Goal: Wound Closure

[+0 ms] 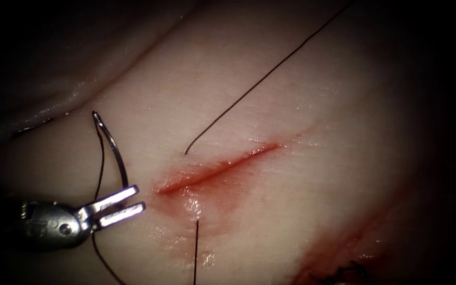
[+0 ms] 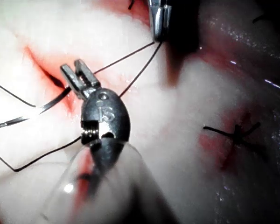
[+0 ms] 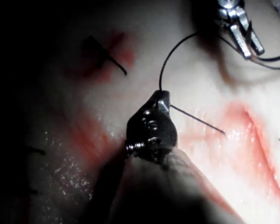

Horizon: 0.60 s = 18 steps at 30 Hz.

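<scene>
The left tool [image 1: 131, 202] lies low on the tissue [image 1: 312, 174], left of the cut [image 1: 222, 166], with its two jaws slightly parted at the tips and clamped on the needle [image 1: 113, 148] near one end of its curve. From the jaws the needle arcs upward, free of the tissue along all of its visible length, and its far end stands clear above the surface. In the left wrist view the same tool [image 2: 78, 74] grips the needle [image 2: 37, 108] just beside the cut [image 2: 49, 77], the steel running away from the jaws over pale tissue.

The right tool [image 3: 162, 96] has its jaws closed on the thread [image 3: 175, 53], which curves up from the tip (a second strand runs off from the tip toward the cut). Its tip [image 2: 158, 25] also hangs over the tissue in the left wrist view, thread leading down from it.

In the endoscope view the thread [image 1: 270, 74] runs from the upper right down to a point just above the cut, and a short length appears below it; whether that lower piece enters the tissue is hard to tell. Red fluid [image 1: 207, 184] stains the cut's edges. Dark knotted stitches [image 2: 235, 133] sit well apart on a neighbouring red patch.
</scene>
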### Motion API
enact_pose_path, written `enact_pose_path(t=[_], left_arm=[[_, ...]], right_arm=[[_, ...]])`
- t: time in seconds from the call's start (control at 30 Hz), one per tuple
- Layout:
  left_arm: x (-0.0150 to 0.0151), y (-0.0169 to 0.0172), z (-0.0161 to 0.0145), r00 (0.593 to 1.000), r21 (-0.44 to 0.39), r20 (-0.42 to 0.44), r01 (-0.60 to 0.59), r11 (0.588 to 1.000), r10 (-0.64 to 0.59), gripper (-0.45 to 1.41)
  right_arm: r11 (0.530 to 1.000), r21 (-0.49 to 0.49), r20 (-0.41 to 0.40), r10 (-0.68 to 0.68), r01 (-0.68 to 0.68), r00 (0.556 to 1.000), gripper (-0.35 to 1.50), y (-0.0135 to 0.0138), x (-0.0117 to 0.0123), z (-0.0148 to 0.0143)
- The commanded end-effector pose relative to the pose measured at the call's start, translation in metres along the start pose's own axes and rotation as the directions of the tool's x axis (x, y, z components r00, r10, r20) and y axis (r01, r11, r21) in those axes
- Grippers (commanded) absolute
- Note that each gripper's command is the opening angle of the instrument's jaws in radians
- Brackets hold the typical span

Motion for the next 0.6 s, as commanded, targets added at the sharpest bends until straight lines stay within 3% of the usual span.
enact_pose_path(t=[0.03, 0.27, 0.3, 0.37, 0.4, 0.47, 0.6], left_arm=[[-0.0005, 0.0007, 0.0004, 1.000, -0.002, 0.001, 0.002, 1.000, -0.002, -0.45], [-0.0005, 0.0007, 0.0004, 1.000, 0.001, 0.003, 0.002, 1.000, -0.002, -0.45], [-0.0005, 0.0007, 0.0004, 1.000, 0.003, 0.004, 0.002, 1.000, -0.002, -0.45], [-0.0005, 0.0007, 0.0004, 1.000, 0.003, 0.004, 0.002, 1.000, -0.002, -0.45], [-0.0005, 0.0007, 0.0004, 1.000, 0.003, 0.004, 0.002, 1.000, -0.002, -0.45], [-0.0005, 0.0007, 0.0004, 1.000, 0.001, 0.007, 0.001, 1.000, -0.001, -0.45], [-0.0006, 0.0006, 0.0003, 1.000, 0.003, 0.008, 0.001, 1.000, -0.001, -0.45]], right_arm=[[1.000, 0.021, 0.004, -0.001, 0.001, 1.000, -0.35, -0.0022, 0.0020, 0.0006], [0.997, 0.080, 0.000, -0.011, 0.011, 1.000, -0.35, -0.0042, 0.0058, 0.0004], [0.997, 0.078, 0.002, -0.009, 0.009, 1.000, -0.05, -0.0041, 0.0058, 0.0006], [0.998, 0.066, 0.000, -0.008, 0.008, 1.000, 0.83, -0.0034, 0.0055, 0.0012], [0.998, 0.058, 0.001, 0.012, -0.012, 1.000, 1.04, -0.0031, 0.0052, 0.0015], [0.998, 0.044, -0.002, 0.034, -0.034, 0.999, 1.21, -0.0023, 0.0043, 0.0019], [0.999, 0.018, -0.009, 0.047, -0.047, 0.999, 1.28, -0.0007, 0.0025, 0.0019]])
